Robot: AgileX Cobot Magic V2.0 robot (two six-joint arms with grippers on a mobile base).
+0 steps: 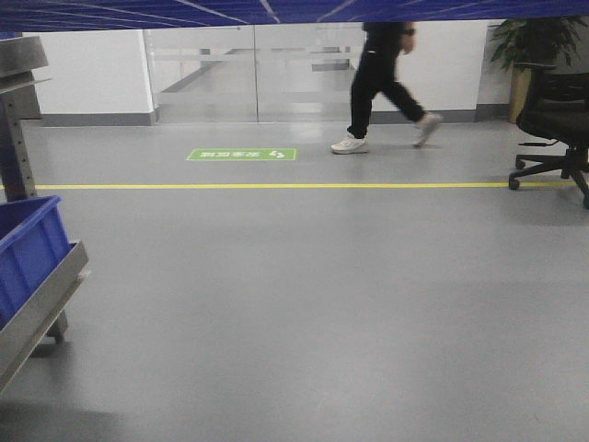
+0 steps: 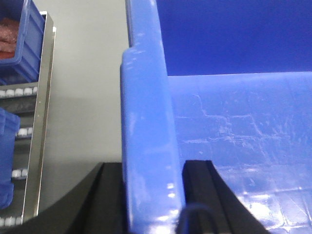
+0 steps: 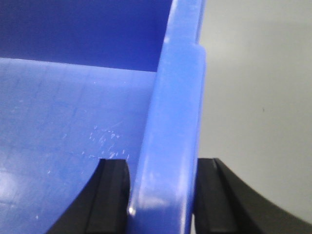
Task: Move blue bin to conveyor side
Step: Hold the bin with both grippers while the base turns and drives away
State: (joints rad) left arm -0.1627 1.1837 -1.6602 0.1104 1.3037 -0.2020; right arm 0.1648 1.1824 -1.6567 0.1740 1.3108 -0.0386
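The blue bin [image 2: 234, 131] fills both wrist views, which look down into its scuffed inside. My left gripper [image 2: 153, 165] is shut on the bin's thick rim [image 2: 146, 97], one black finger outside the wall and one inside. My right gripper [image 3: 163, 163] is shut on the opposite rim [image 3: 178, 97] in the same way. Grey floor shows beyond each rim. In the front view a dark blue ribbed band [image 1: 276, 11] spans the top edge. The conveyor is out of view.
A steel rack [image 2: 41, 122] with another blue bin holding red packets [image 2: 19, 44] stands left of the held bin. In front, a blue bin on a steel frame [image 1: 28, 249] sits at left; a walking person [image 1: 382, 74], an office chair [image 1: 557, 110] and a yellow floor line [image 1: 294, 186] lie ahead.
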